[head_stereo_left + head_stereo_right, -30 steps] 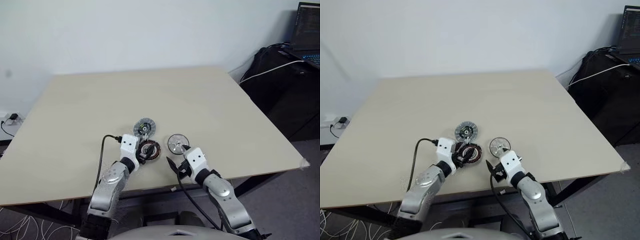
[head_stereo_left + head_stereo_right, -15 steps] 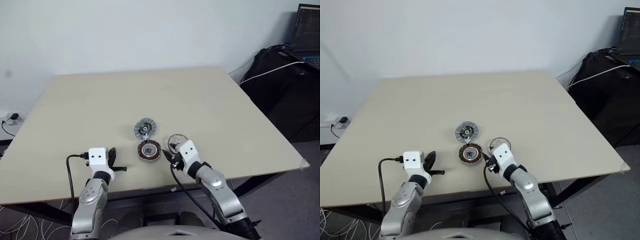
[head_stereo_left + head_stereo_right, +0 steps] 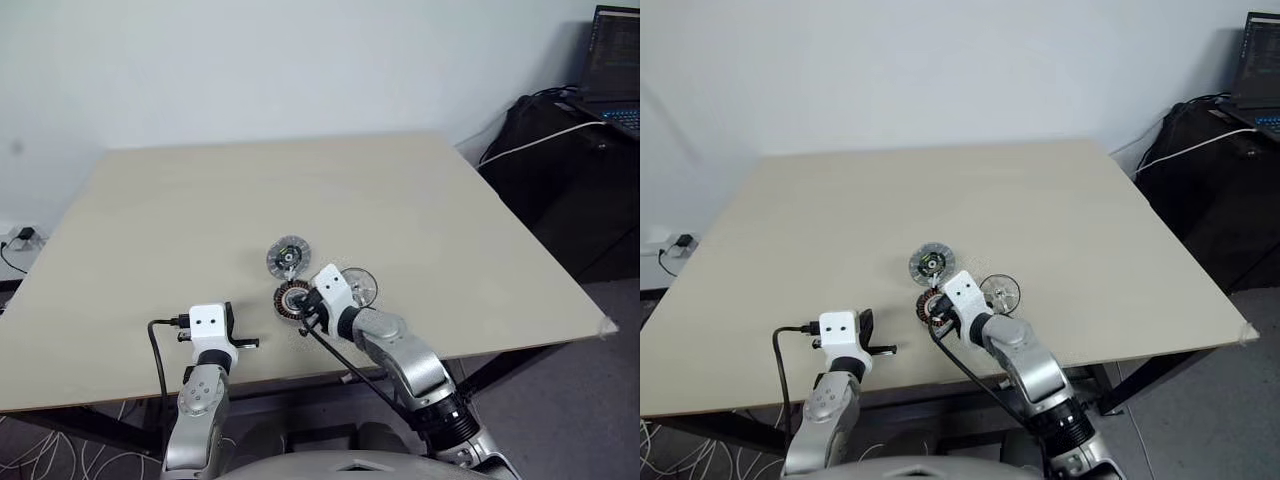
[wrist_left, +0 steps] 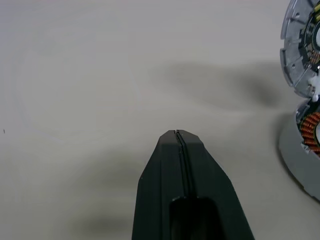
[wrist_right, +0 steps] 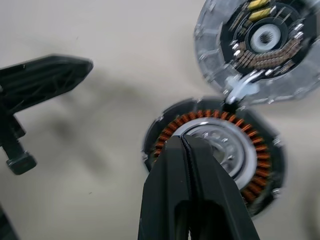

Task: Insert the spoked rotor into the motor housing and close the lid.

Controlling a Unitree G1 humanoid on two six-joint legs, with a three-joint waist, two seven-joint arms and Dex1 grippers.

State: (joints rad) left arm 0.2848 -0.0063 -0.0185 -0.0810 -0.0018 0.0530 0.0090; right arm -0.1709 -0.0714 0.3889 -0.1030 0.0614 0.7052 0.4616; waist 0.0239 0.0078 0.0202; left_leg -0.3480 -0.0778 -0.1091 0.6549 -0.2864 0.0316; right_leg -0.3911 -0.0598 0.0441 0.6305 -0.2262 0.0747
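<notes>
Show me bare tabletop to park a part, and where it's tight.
Free: the beige table's whole far half beyond the segmented silver lid, and its right side past the shiny silver spoked rotor. Tight: the near-centre cluster, where the copper-wound motor housing sits between lid, rotor and right gripper.

— What sits past the right gripper?
— Its fingers are pressed together above the motor housing; the lid touches the housing's rim.
— And the left gripper?
— Beside them, apart.

1 spoked rotor, 1 motor housing, 1 lid, 1 table, 2 grippers
</notes>
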